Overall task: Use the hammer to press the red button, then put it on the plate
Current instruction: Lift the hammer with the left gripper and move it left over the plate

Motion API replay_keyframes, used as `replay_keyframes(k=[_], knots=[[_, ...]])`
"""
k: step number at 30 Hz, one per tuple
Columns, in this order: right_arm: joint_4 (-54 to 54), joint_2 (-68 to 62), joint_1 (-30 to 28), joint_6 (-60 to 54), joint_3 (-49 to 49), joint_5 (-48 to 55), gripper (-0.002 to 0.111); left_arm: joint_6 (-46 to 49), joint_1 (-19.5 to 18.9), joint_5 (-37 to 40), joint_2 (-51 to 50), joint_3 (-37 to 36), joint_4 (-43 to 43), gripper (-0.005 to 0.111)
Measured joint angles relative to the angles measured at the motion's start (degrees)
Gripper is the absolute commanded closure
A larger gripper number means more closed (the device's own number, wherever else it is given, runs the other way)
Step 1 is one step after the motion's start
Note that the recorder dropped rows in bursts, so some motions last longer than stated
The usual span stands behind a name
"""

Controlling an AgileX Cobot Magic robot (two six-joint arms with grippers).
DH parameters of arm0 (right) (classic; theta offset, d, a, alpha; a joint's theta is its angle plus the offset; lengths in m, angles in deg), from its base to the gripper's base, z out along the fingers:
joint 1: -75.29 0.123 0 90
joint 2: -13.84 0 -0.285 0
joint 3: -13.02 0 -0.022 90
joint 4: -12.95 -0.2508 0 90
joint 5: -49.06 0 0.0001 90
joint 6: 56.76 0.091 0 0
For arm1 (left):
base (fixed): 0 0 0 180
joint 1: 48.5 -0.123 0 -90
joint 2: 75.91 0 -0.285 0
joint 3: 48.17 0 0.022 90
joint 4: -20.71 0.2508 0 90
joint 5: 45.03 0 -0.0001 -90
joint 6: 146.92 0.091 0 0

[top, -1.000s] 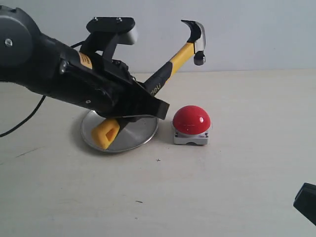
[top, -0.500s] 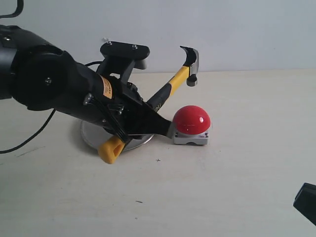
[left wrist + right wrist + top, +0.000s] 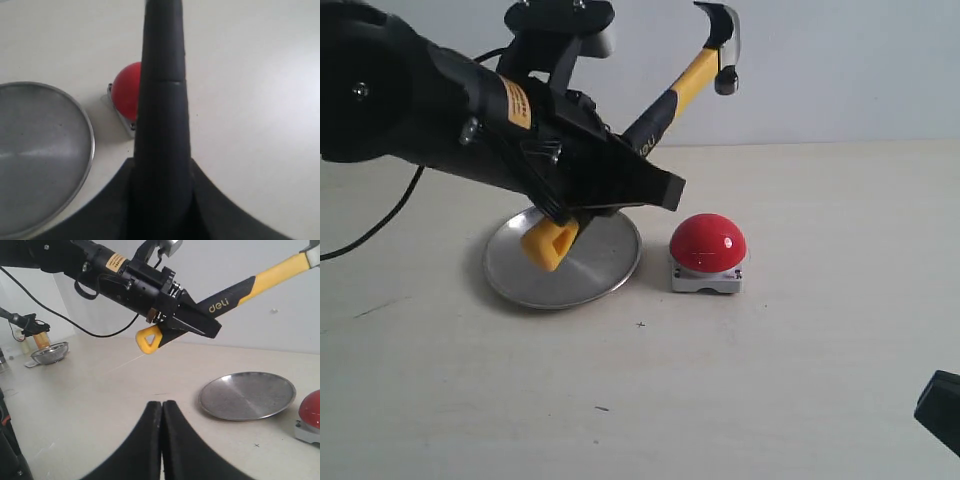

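We see a pale counter [image 3: 800,350] with the plate and the button on it. The black left arm [image 3: 410,110] reaches in over the plate, and its tool [image 3: 638,188] is clamped around the hammer's black handle. The right tool [image 3: 162,407] is low over the counter, well apart from the rest, its two fingers pressed together with nothing between them.

The hammer [image 3: 682,88] hangs in the air on a slant. Its steel head is up high against the wall [image 3: 840,70], above the button and clear of it, while its yellow end with the hole points down over the plate. The right wrist view shows that end lifted well off the metal.

The plate [image 3: 590,270] lies flat and bare, just beside the button, with a narrow strip of counter between them. The button [image 3: 708,240] sits upright on its grey base, and nothing touches it.
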Motion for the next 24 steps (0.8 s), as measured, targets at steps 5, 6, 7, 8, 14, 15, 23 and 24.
replay_keyframes(k=[5,6,7,8,14,15,23,24], knots=[[0.00,0.00,0.00,0.00,0.00,0.00,0.108,-2.00,0.00,-2.42,-2.97,-2.21,0.13,0.107],[0.00,0.00,0.00,0.00,0.00,0.00,0.108,-2.85,0.00,-3.29,-4.76,-3.33,0.21,0.107],[0.00,0.00,0.00,0.00,0.00,0.00,0.108,-3.52,0.00,-3.71,-6.91,-4.25,0.21,0.107],[0.00,0.00,0.00,0.00,0.00,0.00,0.108,-4.11,0.00,-3.89,-9.29,-5.33,0.21,0.107],[0.00,0.00,0.00,0.00,0.00,0.00,0.108,-6.59,-0.12,-2.01,-14.71,-5.62,0.00,0.107],[0.00,0.00,0.00,0.00,0.00,0.00,0.108,-6.58,-0.46,-1.74,-13.88,-4.66,0.11,0.107],[0.00,0.00,0.00,0.00,0.00,0.00,0.108,-5.40,-3.37,4.18,-3.49,0.98,0.59,0.107],[0.00,0.00,0.00,0.00,0.00,0.00,0.108,-5.40,-4.33,4.63,-2.16,1.18,-0.04,0.107]])
